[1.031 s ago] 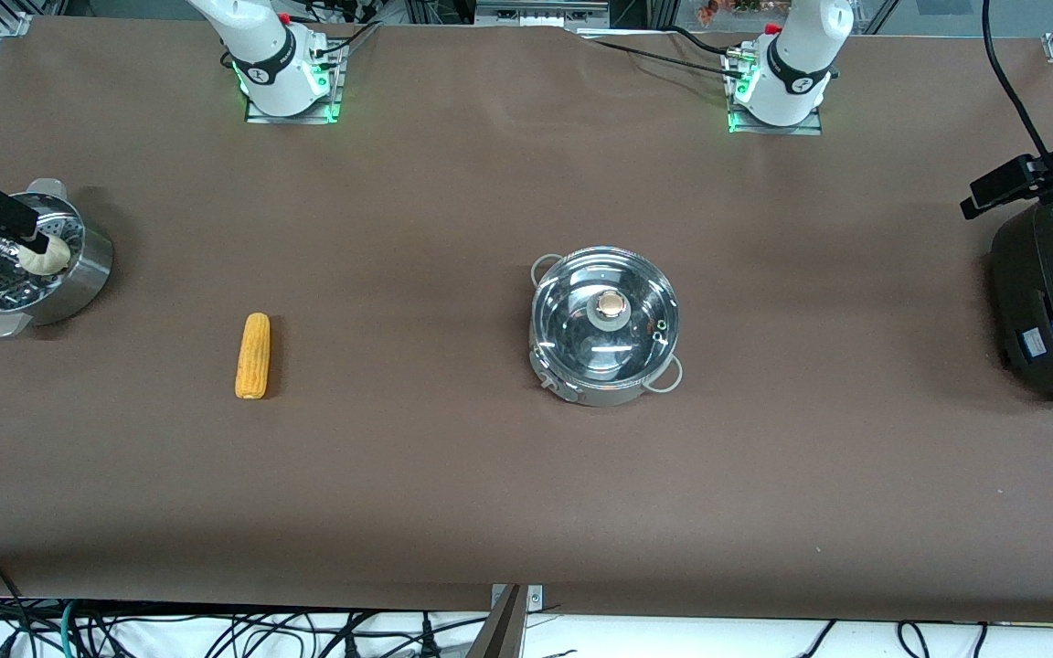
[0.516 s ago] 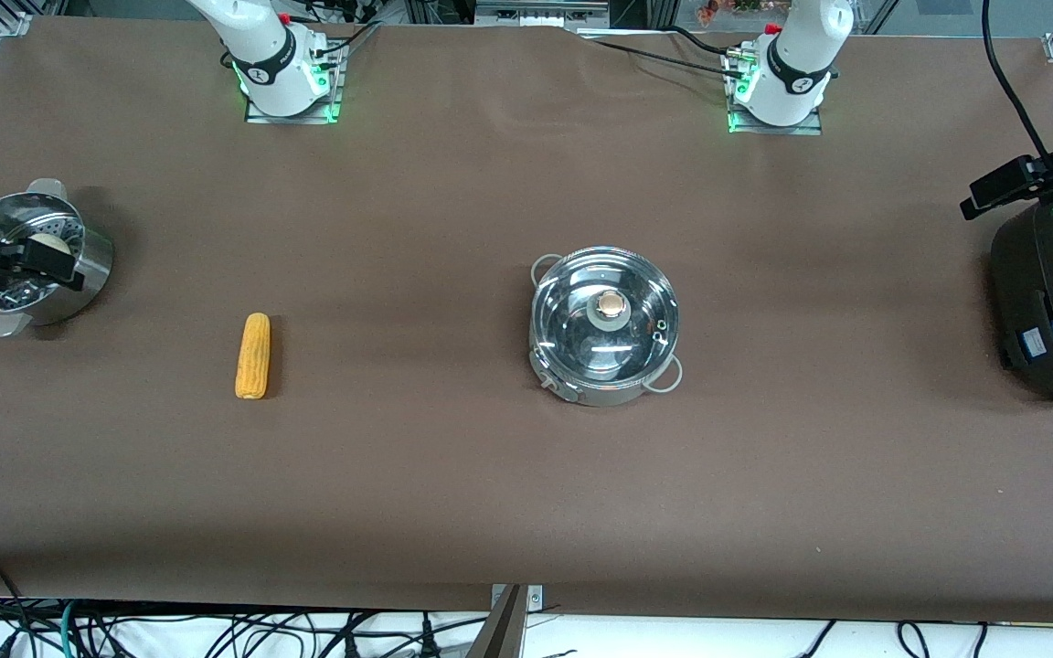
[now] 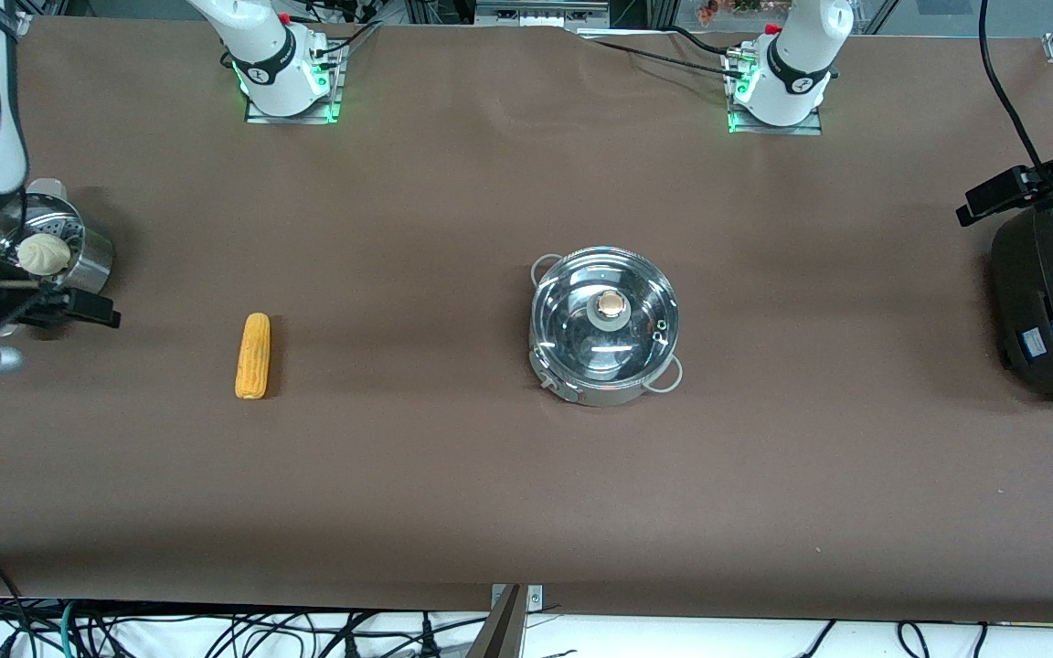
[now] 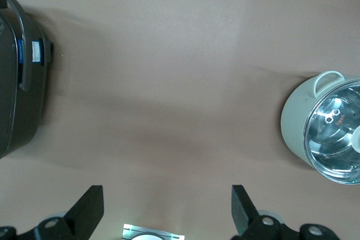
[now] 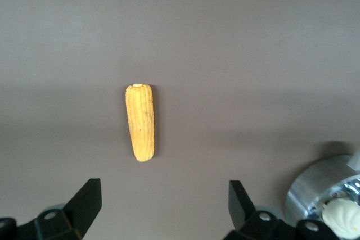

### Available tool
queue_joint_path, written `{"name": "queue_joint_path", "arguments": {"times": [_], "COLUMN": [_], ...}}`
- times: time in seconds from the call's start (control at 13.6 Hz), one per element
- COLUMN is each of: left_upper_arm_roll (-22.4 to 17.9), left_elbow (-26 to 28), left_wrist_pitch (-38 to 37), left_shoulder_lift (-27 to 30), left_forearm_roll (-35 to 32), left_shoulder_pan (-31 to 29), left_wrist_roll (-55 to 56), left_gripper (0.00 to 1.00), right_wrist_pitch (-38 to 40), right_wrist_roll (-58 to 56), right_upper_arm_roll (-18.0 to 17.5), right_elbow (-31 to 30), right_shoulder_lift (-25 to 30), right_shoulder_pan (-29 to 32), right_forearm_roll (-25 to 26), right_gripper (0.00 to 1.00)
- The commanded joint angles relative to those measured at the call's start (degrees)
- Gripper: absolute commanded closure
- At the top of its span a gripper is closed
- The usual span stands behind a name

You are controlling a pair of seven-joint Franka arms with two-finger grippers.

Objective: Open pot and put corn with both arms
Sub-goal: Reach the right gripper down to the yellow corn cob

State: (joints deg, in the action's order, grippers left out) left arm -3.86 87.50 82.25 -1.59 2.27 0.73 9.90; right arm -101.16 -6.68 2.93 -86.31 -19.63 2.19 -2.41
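The steel pot [image 3: 604,366] stands mid-table with its glass lid [image 3: 572,315] and beige knob [image 3: 611,301] on it. It also shows in the left wrist view [image 4: 301,119]. The yellow corn [image 3: 252,355] lies flat on the table toward the right arm's end and shows in the right wrist view [image 5: 140,122]. My right gripper [image 3: 88,311] [image 5: 163,203] is open and empty, over the table edge of the steamer basket, short of the corn. My left gripper [image 3: 993,196] is open and empty, over the bare table beside the black cooker [image 4: 166,209].
A perforated steamer basket [image 3: 92,260] holding a white bun [image 3: 42,253] stands at the right arm's end. It also shows in the right wrist view [image 5: 315,189]. A large black cooker [image 3: 1052,302] stands at the left arm's end. It also shows in the left wrist view [image 4: 17,82].
My right gripper has moved off the steamer basket toward the corn, and the bun now shows uncovered in the basket. My left gripper has barely shifted. Pot and corn have not moved.
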Motion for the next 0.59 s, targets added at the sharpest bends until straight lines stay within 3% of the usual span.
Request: {"name": "queue_joint_path", "arguments": {"times": [0.0,0.29,0.52], "left_upper_arm_roll": [0.3,0.3,2.7], "left_elbow": [-1.4,-0.8,0.9], "left_wrist_pitch": [-0.9,-0.2,0.4], "left_shoulder_lift": [-0.5,-0.1,0.6], "left_forearm_roll": [-1.2,-1.2,-1.2], "left_shoulder_pan": [0.4,0.3,-1.2], "left_wrist_roll": [-0.3,-0.6,-0.8], "left_gripper": [0.00,0.00,0.00], "right_wrist_pitch": [-2.7,-9.1,-14.4], "right_wrist_roll": [0.4,6.0,9.5], "right_upper_arm_roll": [-0.5,-0.5,-0.4], "right_elbow": [0.8,-0.4,-3.5], "right_shoulder_lift": [-4.2,-10.1,-10.6], "right_shoulder_pan": [-1.2,-6.4,-9.4], "right_forearm_roll": [-0.8,-0.8,-0.2], "right_gripper": [0.00,0.00,0.00]}}
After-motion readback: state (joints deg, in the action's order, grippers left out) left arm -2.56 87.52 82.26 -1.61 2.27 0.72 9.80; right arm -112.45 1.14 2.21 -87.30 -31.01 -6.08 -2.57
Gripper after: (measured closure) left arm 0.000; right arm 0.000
